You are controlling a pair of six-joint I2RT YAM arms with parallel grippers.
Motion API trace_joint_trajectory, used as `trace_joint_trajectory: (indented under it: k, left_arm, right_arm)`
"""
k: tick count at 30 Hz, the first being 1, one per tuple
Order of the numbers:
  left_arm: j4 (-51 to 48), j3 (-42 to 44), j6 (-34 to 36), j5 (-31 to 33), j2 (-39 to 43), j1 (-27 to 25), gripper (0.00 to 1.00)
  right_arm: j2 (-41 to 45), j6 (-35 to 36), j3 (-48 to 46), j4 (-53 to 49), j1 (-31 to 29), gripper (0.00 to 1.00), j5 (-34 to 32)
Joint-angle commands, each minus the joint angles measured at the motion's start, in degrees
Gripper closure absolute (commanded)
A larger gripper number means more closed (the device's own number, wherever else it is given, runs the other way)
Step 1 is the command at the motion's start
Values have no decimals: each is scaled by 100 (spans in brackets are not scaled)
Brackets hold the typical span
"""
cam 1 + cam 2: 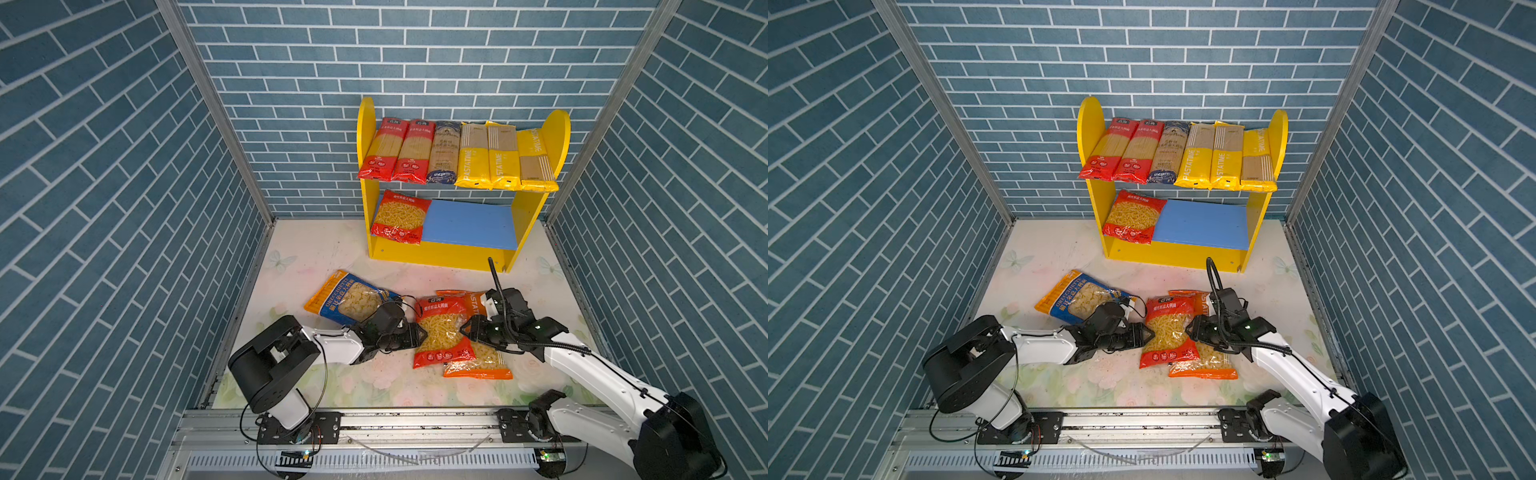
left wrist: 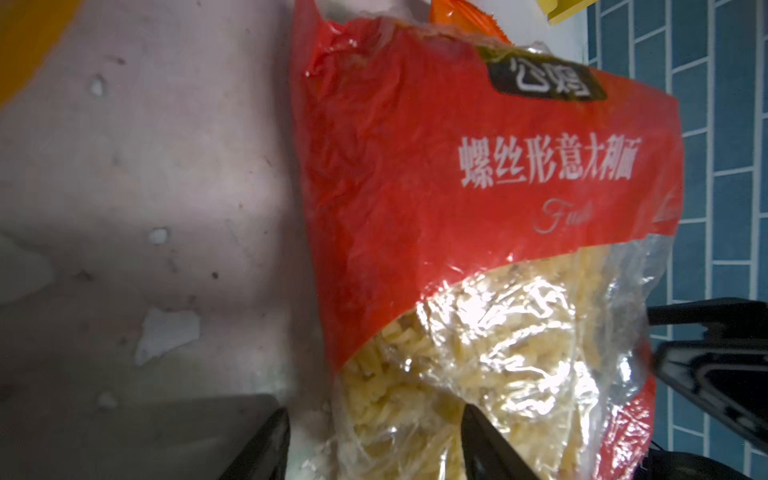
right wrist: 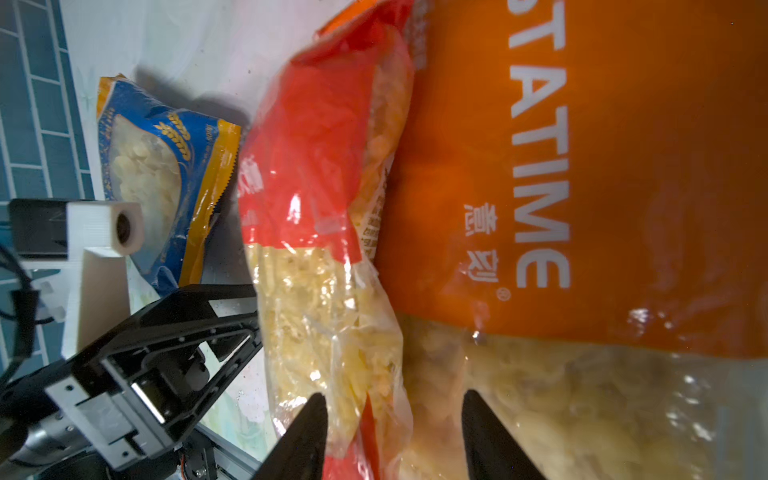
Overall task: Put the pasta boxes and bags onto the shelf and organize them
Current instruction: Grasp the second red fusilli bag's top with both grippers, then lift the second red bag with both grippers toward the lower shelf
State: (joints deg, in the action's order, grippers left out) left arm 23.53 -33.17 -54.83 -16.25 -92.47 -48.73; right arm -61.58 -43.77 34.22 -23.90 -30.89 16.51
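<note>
- The fingers [image 2: 486, 444] of the left gripper [image 2: 374, 409] stand parted astride the long edge of the red fusilli bag [image 2: 457, 187]. One finger is over the clear plastic. The other is beside the bag above the table [image 2: 145, 166], with a gap showing, so nothing is clamped.
- The fingers [image 3: 299, 440] of the right gripper [image 3: 394, 395] are also spread. The opposite edge of the same red bag lies between them, and one finger is over the orange PASTATIME bag [image 3: 623, 187]. I cannot tell whether they press on the plastic.
- In both top views the two grippers face each other across the red fusilli bag, which lies on the table partly on top of the orange bag.
- A blue-and-orange orecchiette bag [image 1: 349, 299] lies just left of them. The left arm's wrist covers its near corner.
- The shelf [image 1: 457, 251] stands at the back wall, well apart from the bags on the table.
- The lower blue board [image 1: 469, 224] carries a second red bag [image 1: 401, 216] at its left end.
- The upper board holds six spaghetti packs side by side: two red [image 1: 384, 149], one dark blue [image 1: 444, 153] and three yellow [image 1: 473, 158].
</note>
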Motion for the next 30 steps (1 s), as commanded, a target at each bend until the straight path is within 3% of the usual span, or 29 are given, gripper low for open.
trace_joint_trajectory:
  k: [1,5,8,11,16,20,26,30]
  left_arm:
    - [999,120,-313,-55,-245,-136,36]
    - [1423,183,-467,-47,-440,-220,45]
    - [1652,244,-550,-20,-468,-243,59]
    - [1794,245,-550,-21,-439,-249,75]
    - [1822,136,-528,-100,-315,-248,91]
    - [1485,39,-335,-100,96,-251,98]
    - [-32,-338,583,230,1123,-251,100]
    - [-532,-601,1017,318,1457,-251,100]
  right_arm:
    - [-207,-78,-71,84,-52,54,-88]
    - [-245,-48,-165,126,-56,69,-162]
    - [-152,-85,-233,220,-57,80,-82]
    - [129,-162,-306,384,-57,88,-69]
    - [525,-176,-319,629,-57,97,4]
    - [716,-109,-277,746,-57,100,74]
    - [1059,173,-195,678,-56,100,-119]
    - [1273,220,-118,883,-55,100,-182]
